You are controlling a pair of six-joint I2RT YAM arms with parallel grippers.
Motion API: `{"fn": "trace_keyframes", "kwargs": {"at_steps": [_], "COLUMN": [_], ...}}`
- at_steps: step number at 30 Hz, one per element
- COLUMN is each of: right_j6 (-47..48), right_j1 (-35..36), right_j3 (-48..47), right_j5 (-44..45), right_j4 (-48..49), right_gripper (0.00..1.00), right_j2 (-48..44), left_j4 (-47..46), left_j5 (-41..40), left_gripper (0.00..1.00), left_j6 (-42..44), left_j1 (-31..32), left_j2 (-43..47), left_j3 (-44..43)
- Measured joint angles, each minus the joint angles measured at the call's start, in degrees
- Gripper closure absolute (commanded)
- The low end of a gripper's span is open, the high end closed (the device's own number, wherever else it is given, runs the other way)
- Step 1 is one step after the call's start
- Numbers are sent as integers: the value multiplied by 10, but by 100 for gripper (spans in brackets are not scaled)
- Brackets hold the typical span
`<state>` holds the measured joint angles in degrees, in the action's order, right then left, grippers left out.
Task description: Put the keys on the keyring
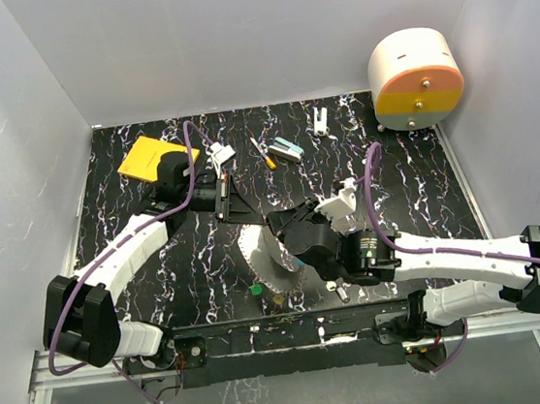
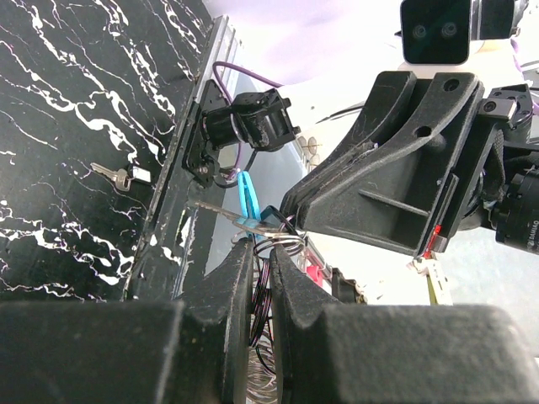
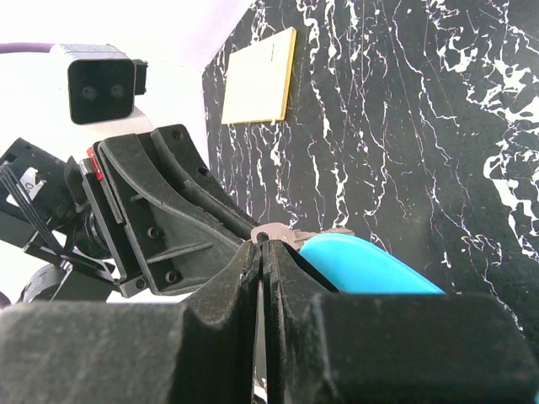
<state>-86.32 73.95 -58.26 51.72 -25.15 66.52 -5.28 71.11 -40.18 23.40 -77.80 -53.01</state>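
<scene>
My left gripper [image 2: 261, 252] is shut on the thin silvery wire of the keyring [image 2: 282, 242], and the ring's blue arc [image 2: 246, 195] sticks out just beyond the fingertips. Facing it, my right gripper [image 3: 263, 244] is shut on a plain silver key [image 3: 274, 231], whose head shows above the fingertips, right beside the blue arc [image 3: 362, 265]. In the top view both grippers, left [image 1: 250, 211] and right [image 1: 279, 226], meet over the table's middle, with the keyring [image 1: 260, 260] below them. A green-headed key [image 1: 256, 288] and another silver key [image 2: 118, 175] lie near the front edge.
An orange, yellow and white round container [image 1: 415, 78] stands at the back right. A yellow pad [image 1: 153, 157] lies at the back left. An orange-and-white stick [image 1: 262, 152], a teal-and-white block [image 1: 288, 148] and a small white clip [image 1: 322, 118] lie along the back.
</scene>
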Motion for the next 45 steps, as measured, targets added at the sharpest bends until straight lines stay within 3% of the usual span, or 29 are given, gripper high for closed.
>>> {"fn": "trace_keyframes", "kwargs": {"at_steps": [34, 45], "right_j6": [-43, -117], "right_j1": [3, 7], "right_j3": [38, 45], "right_j5": [12, 24], "right_j4": [31, 22], "right_gripper": [92, 92], "right_j2": [-8, 10], "left_j4": [-124, -145], "left_j5": [-24, -46], "left_gripper": [100, 100], "left_j6": [-172, -211], "left_j1": [0, 0], "left_j2": [8, 8], "left_j3": [56, 80]}}
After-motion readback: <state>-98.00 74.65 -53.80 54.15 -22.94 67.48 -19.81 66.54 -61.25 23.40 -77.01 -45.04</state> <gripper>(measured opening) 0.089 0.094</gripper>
